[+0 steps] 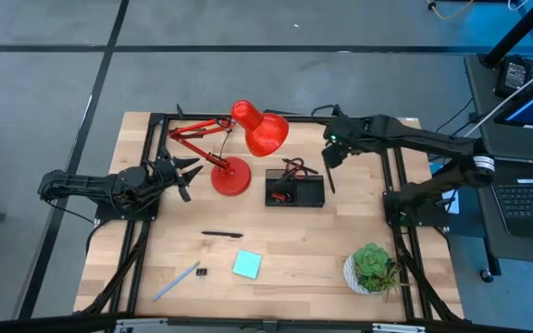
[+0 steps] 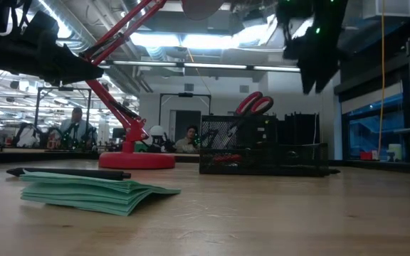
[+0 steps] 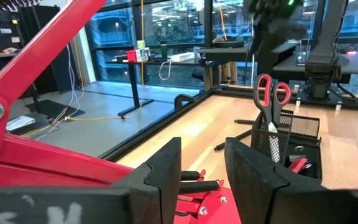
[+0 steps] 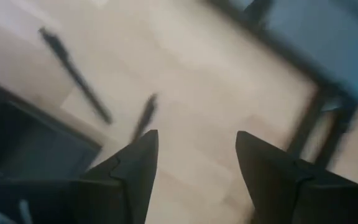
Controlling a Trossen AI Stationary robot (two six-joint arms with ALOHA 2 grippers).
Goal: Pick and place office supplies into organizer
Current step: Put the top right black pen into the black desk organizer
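The black organizer stands mid-table, right of the red lamp's base. Red-handled scissors stand in it, handles up. A small red piece lies in its tray. On the near table lie a black pen, a teal sticky-note pad, a light-blue pen and a black clip. Another black pen lies beside the organizer's right end. My right gripper hangs open above the table, just far-right of the organizer, pointing down. My left gripper waits open at the left, beside the lamp.
The red desk lamp stands left of the organizer, with its arm reaching toward my left gripper and its shade near the far side. A potted plant sits at the near right corner. A laptop sits beyond the table's right edge.
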